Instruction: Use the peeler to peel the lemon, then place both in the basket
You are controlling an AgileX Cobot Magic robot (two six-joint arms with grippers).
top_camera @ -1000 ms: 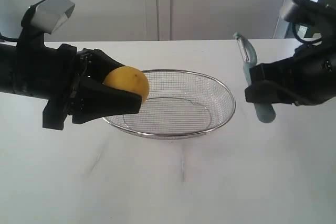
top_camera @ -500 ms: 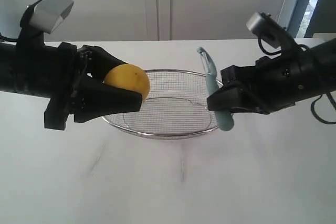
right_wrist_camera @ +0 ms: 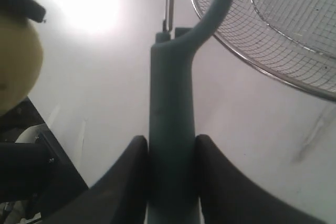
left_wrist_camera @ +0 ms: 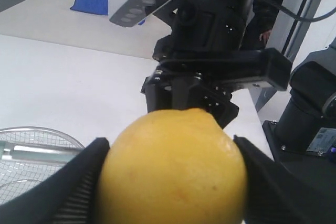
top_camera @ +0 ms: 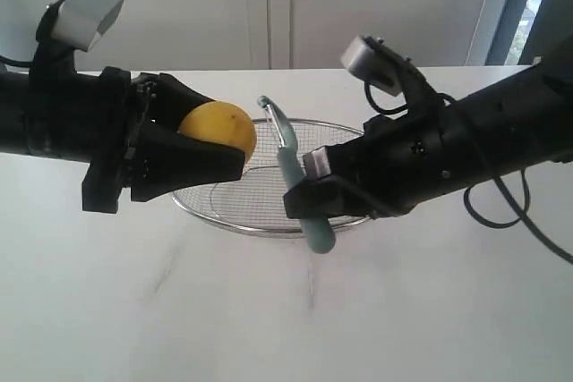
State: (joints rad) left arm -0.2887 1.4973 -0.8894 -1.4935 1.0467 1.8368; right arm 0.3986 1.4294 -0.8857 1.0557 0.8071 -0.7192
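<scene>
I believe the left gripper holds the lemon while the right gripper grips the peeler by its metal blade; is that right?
Not quite: the right gripper grips the peeler by its blue-grey handle, not the blade, as the right wrist view shows. The left gripper does hold the lemon.

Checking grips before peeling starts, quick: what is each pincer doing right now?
Left pincer: closed, holding the lemon.
Right pincer: closed, holding the peeler by its handle.
</scene>
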